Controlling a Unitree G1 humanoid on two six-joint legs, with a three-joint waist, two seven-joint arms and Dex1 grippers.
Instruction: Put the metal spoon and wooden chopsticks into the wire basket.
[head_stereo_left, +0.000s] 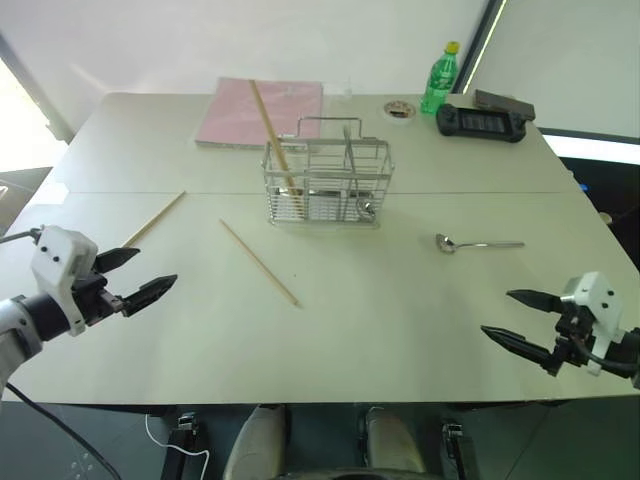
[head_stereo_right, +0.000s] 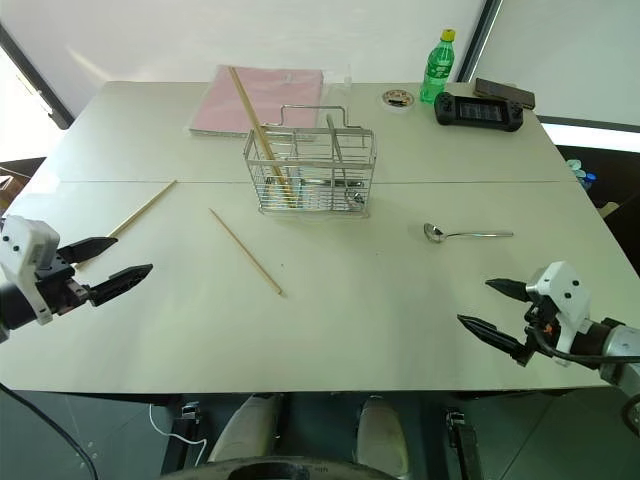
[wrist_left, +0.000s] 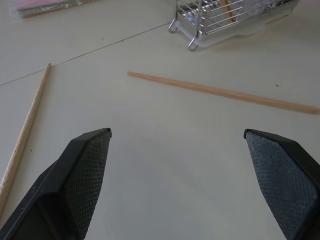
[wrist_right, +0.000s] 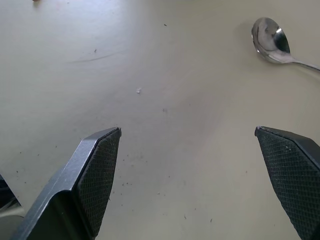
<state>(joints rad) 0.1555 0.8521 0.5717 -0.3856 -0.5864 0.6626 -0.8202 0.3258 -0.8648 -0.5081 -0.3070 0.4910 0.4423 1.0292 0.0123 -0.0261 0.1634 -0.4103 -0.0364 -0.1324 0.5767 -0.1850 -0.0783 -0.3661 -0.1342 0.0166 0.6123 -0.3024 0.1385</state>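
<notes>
The wire basket (head_stereo_left: 328, 183) stands at the table's middle back, with one wooden chopstick (head_stereo_left: 272, 131) leaning out of its left side. Two more chopsticks lie flat on the table: one (head_stereo_left: 259, 262) in front of the basket to the left, another (head_stereo_left: 155, 219) further left. The metal spoon (head_stereo_left: 478, 244) lies to the right of the basket, bowl toward the basket. My left gripper (head_stereo_left: 134, 276) hovers open near the front left edge, close to the left chopstick. Near the front right edge my right gripper (head_stereo_left: 518, 318) is open, with the spoon (wrist_right: 272, 44) beyond it.
A pink book (head_stereo_left: 262, 112) lies behind the basket. At the back right stand a green bottle (head_stereo_left: 439, 78), a black handheld console (head_stereo_left: 481, 122) and a small round item (head_stereo_left: 399, 109). The table's front edge (head_stereo_left: 320, 402) runs just below both grippers.
</notes>
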